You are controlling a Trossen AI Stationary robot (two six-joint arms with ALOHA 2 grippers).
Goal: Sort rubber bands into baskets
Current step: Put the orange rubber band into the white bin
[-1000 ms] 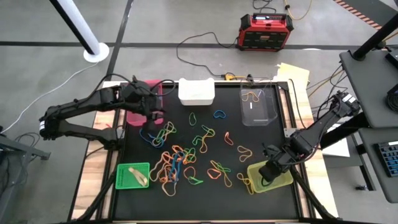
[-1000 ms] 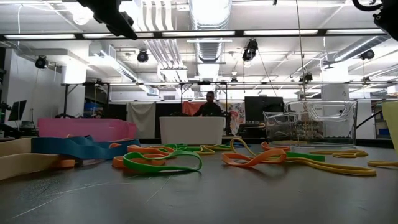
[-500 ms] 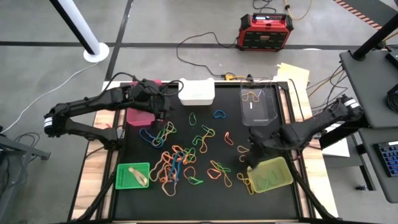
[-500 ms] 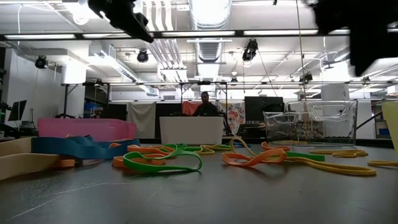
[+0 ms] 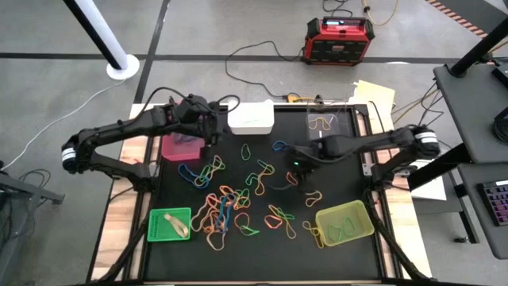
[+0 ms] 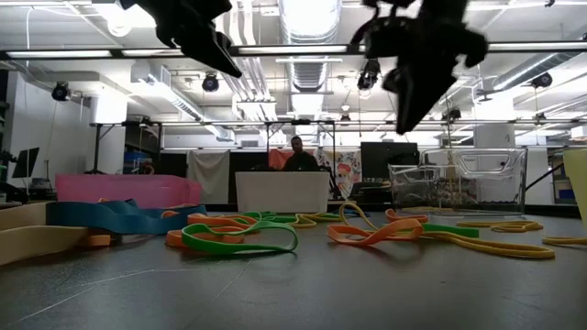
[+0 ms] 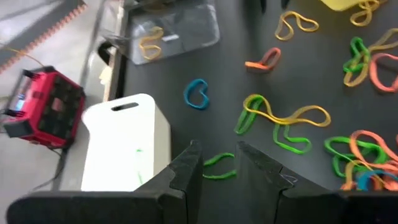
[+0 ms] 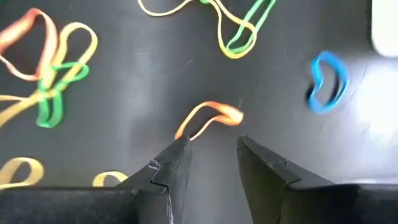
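Several rubber bands (image 5: 226,202) in orange, green, blue and yellow lie loose on the black mat. Around them stand the pink basket (image 5: 179,146), white basket (image 5: 251,117), clear basket (image 5: 329,137), green basket (image 5: 169,225) and yellow-green basket (image 5: 344,222). My left gripper (image 7: 217,158) hovers open between the pink and white baskets, above a green band (image 7: 219,169). My right gripper (image 8: 212,149) hangs open over the mat's middle, just short of an orange band (image 8: 208,118). Both grippers stay high above the mat in the low view, the left (image 6: 197,32) and the right (image 6: 422,64).
A red-and-black box (image 5: 340,40) with cables sits on the floor beyond the table. The clear basket holds an orange and yellow band (image 7: 151,43). A tan band lies in the green basket (image 5: 176,226). A person stands far back in the room (image 6: 295,156).
My right gripper has swung from over the yellow-green basket at the near right toward the far edge and the left, to the mat's middle, rolling its wrist on the way. My left gripper has drifted slightly toward the white basket.
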